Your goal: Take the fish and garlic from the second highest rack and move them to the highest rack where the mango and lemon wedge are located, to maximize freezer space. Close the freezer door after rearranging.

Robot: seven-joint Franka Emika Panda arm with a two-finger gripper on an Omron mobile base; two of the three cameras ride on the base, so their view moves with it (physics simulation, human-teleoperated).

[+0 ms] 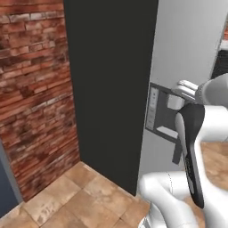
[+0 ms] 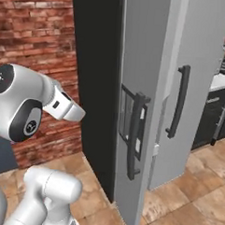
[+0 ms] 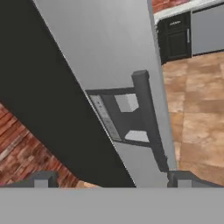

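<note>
The freezer door (image 2: 136,55) is open: a tall narrow grey front with a long dark vertical bar handle (image 2: 133,134). In the hand view the freezer door (image 3: 118,52) runs slanted, its handle (image 3: 146,113) beside a recessed dispenser panel (image 3: 120,113). My gripper (image 3: 112,180) is open, its two dark fingertips (image 3: 41,179) wide apart at the bottom, short of the door and touching nothing. The fish, garlic, mango, lemon wedge and both racks are hidden behind the open door.
The cabinet's dark side panel (image 1: 107,89) meets a brick wall (image 1: 35,89) on the left. A second grey door with its own handle (image 2: 180,101) stands to the right, then dark kitchen cabinets (image 2: 212,115). Tiled floor (image 1: 89,187) lies below.
</note>
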